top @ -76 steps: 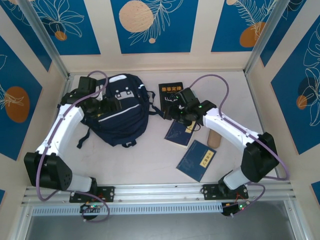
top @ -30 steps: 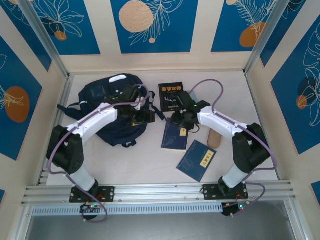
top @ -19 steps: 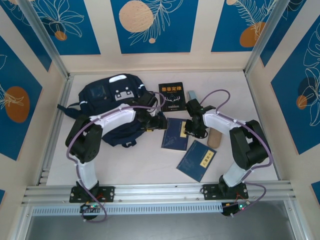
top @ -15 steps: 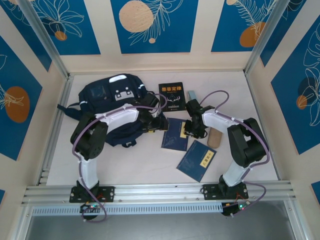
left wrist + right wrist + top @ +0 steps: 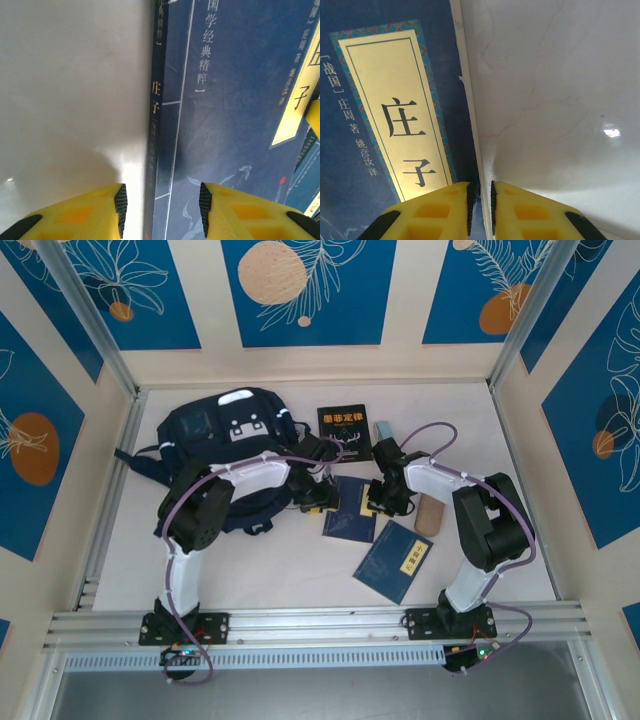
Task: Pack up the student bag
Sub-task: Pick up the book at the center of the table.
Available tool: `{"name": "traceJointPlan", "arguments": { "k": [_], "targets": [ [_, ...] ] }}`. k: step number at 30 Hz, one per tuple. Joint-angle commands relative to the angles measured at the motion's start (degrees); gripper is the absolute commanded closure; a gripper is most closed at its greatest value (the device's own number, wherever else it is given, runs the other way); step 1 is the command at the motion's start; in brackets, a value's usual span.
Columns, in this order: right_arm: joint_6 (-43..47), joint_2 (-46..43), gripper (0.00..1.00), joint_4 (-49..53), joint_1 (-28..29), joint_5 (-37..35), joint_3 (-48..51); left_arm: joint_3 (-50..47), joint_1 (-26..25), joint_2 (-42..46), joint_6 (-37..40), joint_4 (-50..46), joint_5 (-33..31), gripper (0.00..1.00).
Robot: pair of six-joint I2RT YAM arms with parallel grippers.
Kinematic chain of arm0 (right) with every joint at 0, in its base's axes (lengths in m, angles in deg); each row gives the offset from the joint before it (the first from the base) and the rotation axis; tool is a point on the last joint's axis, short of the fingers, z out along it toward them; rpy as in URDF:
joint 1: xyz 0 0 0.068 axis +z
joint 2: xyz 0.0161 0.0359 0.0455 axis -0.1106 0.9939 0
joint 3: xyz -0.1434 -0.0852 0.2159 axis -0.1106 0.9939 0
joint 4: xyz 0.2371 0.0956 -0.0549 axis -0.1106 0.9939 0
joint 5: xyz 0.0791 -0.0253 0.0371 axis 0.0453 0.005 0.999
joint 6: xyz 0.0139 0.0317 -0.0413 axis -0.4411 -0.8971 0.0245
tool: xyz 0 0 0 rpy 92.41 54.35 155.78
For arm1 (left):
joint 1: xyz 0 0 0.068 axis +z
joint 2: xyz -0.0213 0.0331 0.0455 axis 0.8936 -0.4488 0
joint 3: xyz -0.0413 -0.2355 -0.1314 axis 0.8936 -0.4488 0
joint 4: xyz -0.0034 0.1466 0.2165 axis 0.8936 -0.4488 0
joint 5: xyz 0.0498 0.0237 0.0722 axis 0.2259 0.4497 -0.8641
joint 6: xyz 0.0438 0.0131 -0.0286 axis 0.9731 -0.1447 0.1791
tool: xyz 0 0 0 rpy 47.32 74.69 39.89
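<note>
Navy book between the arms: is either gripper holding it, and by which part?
Not clearly held. The left gripper has open jaws straddling the navy book at its spine; the right gripper has jaws nearly closed at its page edge, grip uncertain.

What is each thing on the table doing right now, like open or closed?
student bag: lying on the table; zipped or not, cannot tell.
black book: closed, flat.
middle navy book: closed, flat, between both sets of fingers.
near navy book: closed, flat, untouched.
left fingers: open, straddling the middle book's spine.
right fingers: nearly closed at that book's other edge; grip unclear.
</note>
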Motion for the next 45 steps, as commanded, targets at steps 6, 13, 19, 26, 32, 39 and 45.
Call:
{"name": "traceJointPlan", "arguments": {
  "k": [6,13,19,26,32,39,45],
  "targets": [
    [0.2,1.8,0.82,-0.8,0.0,3.0,0.5,0.9,-0.7,-1.6,0.0,1.4,4.8,0.63],
    [-0.9,2.5,0.83,-2.0,0.9,4.6,0.9,0.4,-0.6,1.2,0.0,5.3,12.2,0.70],
    [-1.6,2.3,0.83,-4.3,1.2,6.7,2.4,-2.9,-0.7,6.6,-1.6,11.1,18.3,0.68],
    [-2.1,0.4,0.83,-6.0,1.3,7.8,4.1,-7.3,-0.7,9.1,-8.2,18.5,21.2,0.67],
    [-2.7,0.5,0.83,-6.8,1.3,8.4,4.6,-6.4,-0.5,6.3,-11.7,18.9,18.5,0.64],
    [-3.2,0.2,0.83,-7.5,1.3,8.3,5.6,-6.9,-0.5,5.4,-15.1,21.2,17.6,0.62],
    [-3.5,0.2,0.83,-7.9,1.3,8.0,5.9,-8.2,-0.6,5.2,-19.4,23.3,16.1,0.60]
  ]
}}
